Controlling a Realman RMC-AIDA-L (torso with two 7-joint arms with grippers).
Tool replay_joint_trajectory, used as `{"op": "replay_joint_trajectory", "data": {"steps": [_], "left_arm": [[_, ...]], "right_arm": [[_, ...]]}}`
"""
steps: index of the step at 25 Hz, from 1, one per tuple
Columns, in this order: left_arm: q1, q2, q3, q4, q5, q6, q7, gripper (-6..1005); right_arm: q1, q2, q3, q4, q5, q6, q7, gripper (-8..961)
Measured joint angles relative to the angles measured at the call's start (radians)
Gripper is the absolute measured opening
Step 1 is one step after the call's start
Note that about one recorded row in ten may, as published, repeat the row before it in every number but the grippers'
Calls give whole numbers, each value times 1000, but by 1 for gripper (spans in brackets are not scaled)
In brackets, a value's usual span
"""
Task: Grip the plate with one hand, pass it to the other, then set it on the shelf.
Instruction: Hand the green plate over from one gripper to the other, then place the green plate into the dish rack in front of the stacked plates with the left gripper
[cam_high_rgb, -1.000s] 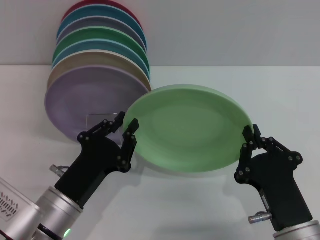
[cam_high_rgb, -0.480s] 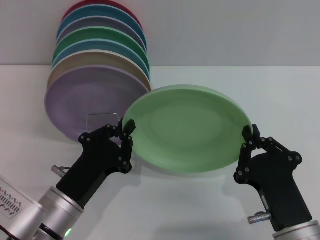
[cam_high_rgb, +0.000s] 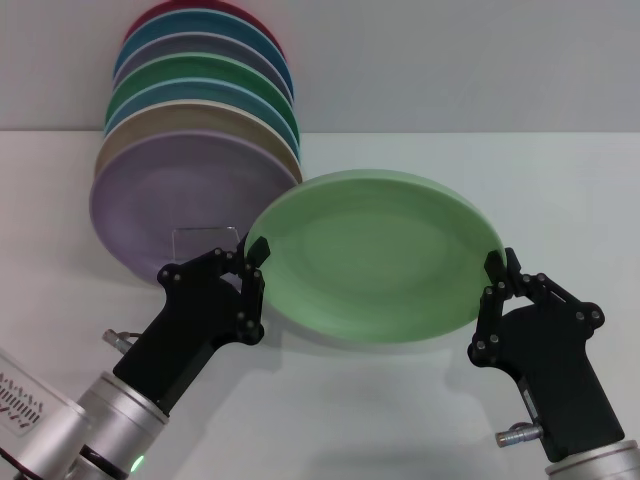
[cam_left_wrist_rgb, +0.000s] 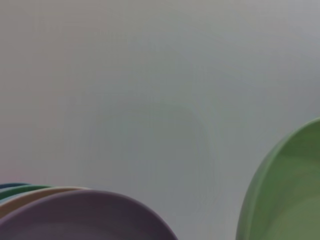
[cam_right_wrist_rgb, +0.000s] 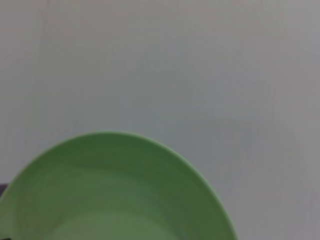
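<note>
The mint-green plate (cam_high_rgb: 375, 255) hangs tilted above the table in the middle of the head view. My right gripper (cam_high_rgb: 497, 268) is shut on its right rim. My left gripper (cam_high_rgb: 252, 258) is shut on its left rim, so both hold it. The plate also shows in the left wrist view (cam_left_wrist_rgb: 290, 190) and in the right wrist view (cam_right_wrist_rgb: 115, 190). The wire shelf (cam_high_rgb: 205, 231) stands at the back left, with only its squarish front loop showing just behind my left gripper.
Several coloured plates stand upright in the shelf, the lilac plate (cam_high_rgb: 170, 200) foremost and a darker green one (cam_high_rgb: 200, 75) further back. The lilac plate also shows in the left wrist view (cam_left_wrist_rgb: 85, 215). The white table (cam_high_rgb: 400, 420) lies below, with a grey wall behind.
My left gripper's fingers, spread apart a second ago, have closed onto the plate's left rim. The plate and my right gripper have stayed in place.
</note>
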Motion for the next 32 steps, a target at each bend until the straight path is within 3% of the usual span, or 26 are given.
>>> {"op": "replay_joint_trajectory", "data": {"steps": [14,24,32], "left_arm": [[31,0,-41,-24,0,11,34,43],[63,6,-84,-33,0,76,41,57],[97,10,-138,-25,5,207,37,67]], "right_arm": [[25,-3,-54,-49,-19,-40,0,40],[19,-3,-118,-100,-30,-155,13,352],[22,-1,-142,-154,-22,-160,21,353]]}}
